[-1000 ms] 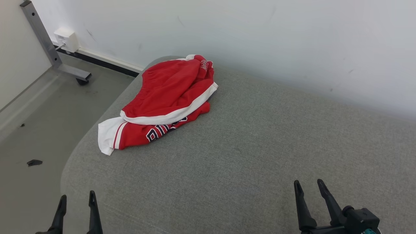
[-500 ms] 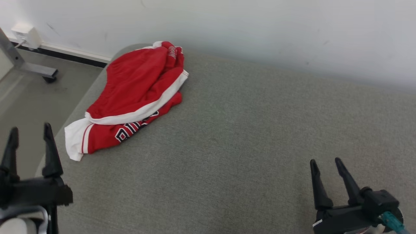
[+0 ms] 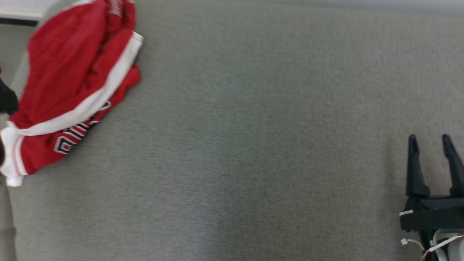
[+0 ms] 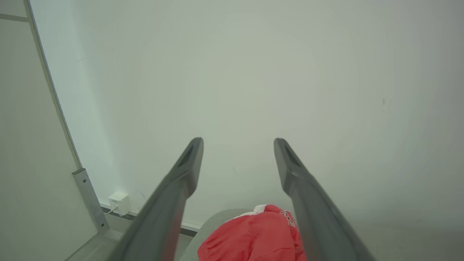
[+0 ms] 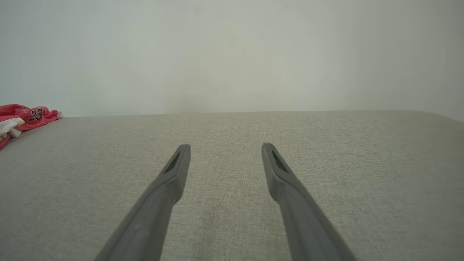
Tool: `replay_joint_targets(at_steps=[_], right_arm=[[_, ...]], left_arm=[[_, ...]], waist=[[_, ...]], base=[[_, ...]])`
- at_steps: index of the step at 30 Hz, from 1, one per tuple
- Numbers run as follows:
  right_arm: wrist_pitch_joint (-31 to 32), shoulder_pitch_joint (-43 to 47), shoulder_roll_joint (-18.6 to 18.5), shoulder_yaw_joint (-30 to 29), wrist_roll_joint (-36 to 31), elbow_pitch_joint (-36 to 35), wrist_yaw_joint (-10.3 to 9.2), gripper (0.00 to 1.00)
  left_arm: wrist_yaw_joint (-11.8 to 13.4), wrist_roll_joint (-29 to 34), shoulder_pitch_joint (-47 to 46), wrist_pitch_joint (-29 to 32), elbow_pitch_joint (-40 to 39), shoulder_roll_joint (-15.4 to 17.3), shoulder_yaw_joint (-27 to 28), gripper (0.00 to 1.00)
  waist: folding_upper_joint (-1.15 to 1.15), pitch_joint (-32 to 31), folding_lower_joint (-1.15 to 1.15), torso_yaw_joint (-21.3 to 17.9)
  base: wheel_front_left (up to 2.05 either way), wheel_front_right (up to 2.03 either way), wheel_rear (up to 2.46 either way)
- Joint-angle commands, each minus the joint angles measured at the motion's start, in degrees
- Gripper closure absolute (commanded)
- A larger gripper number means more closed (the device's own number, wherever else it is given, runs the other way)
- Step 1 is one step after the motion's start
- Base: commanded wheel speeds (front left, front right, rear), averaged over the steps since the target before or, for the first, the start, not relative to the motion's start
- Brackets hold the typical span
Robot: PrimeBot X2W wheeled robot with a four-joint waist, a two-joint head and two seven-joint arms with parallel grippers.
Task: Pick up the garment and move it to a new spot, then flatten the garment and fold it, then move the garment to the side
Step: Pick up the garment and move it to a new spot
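Observation:
A red garment (image 3: 69, 83) with white trim and black lettering lies crumpled at the far left corner of the grey cushion (image 3: 253, 145). My right gripper (image 3: 429, 137) hovers open over the cushion's near right, far from the garment and holding nothing. From the right wrist, the gripper (image 5: 225, 145) points along bare cushion, with the garment (image 5: 21, 116) at the left edge. My left gripper (image 4: 238, 141) is open and raised toward the wall, with the garment (image 4: 253, 235) low between its fingers. A dark part of my left arm (image 3: 6, 101) overlaps the garment's left side.
A white wall (image 5: 232, 54) runs behind the cushion. Left of the cushion's rounded corner is floor, with a metal frame post (image 4: 88, 199) and a white socket box (image 4: 119, 203) at the wall's foot. The cushion's middle and right are bare fabric.
The head camera has dipped and swung, so the garment now sits at the upper left of the picture. My left gripper rose and went off the left edge; the right gripper is higher in view.

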Motion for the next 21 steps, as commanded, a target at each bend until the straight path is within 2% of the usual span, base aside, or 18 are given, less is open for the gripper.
replay_joint_targets(at_steps=[1, 8, 14, 21], right_arm=[[0.0, -1.0, -0.6, -0.8, -0.4, -1.1, -0.12, 0.0], [0.7, -1.2, -1.9, -2.9, -0.3, -4.0, -0.12, 0.0], [1.6, -0.3, -2.5, -4.0, 0.1, -5.7, -0.12, 0.0], [2.8, 0.0, -2.8, -4.5, -0.5, -8.0, -0.12, 0.0]], left_arm=[[-0.3, -0.2, -3.1, 0.4, 2.5, 1.2, -0.2, 0.0], [-0.1, 0.7, -10.9, 2.1, 13.1, 5.4, -0.5, 0.0], [-0.7, 0.6, -14.3, 4.3, 21.0, 7.1, -1.5, 0.0], [-1.9, 0.4, -17.7, 12.0, 32.5, 9.3, -4.8, 0.0]], waist=[[-0.01, 8.7, -0.02, -7.3], [-0.01, 11.7, -0.02, -9.8], [-0.01, 12.5, -0.02, -10.1], [-0.01, 12.8, -0.02, -10.0]], base=[[0.0, 0.0, 0.0], [0.0, 0.0, 0.0], [0.0, 0.0, 0.0], [0.0, 0.0, 0.0]])
